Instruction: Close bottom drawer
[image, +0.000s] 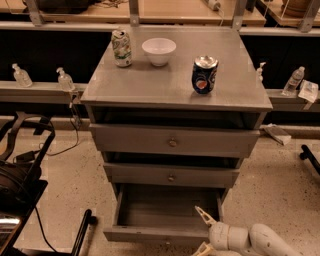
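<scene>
At the near right edge of the scene, the gripper (196, 231) sits low to the floor at the end of the white arm (265, 242), which reaches in from the right. Its jaws stand apart: one finger points up and left over the right end of the bottom drawer (160, 210), while the other drops out of sight at the near edge of the view. The drawer is pulled well out of the cabinet (150, 90), so its bare grey floor is open to view below the middle drawer (171, 176), whose front lies almost flush with the cabinet's frame. The drawer's front panel is the part nearest the camera, and its long axis runs left to right. The drawer's travel runs across that axis, from near to far. The gripper is therefore on the near side of the panel, by its right-hand end and not its middle, and the cabinet opening lies straight beyond it on the far side. As I judge it, closing calls for a push away from the camera against that front panel, square to its length. Contact so far to the right may twist the drawer on its runners, so moving left toward the centre would likely give a truer push. I cannot tell whether the upper finger is touching the panel's top edge or only hovering above it.
</scene>
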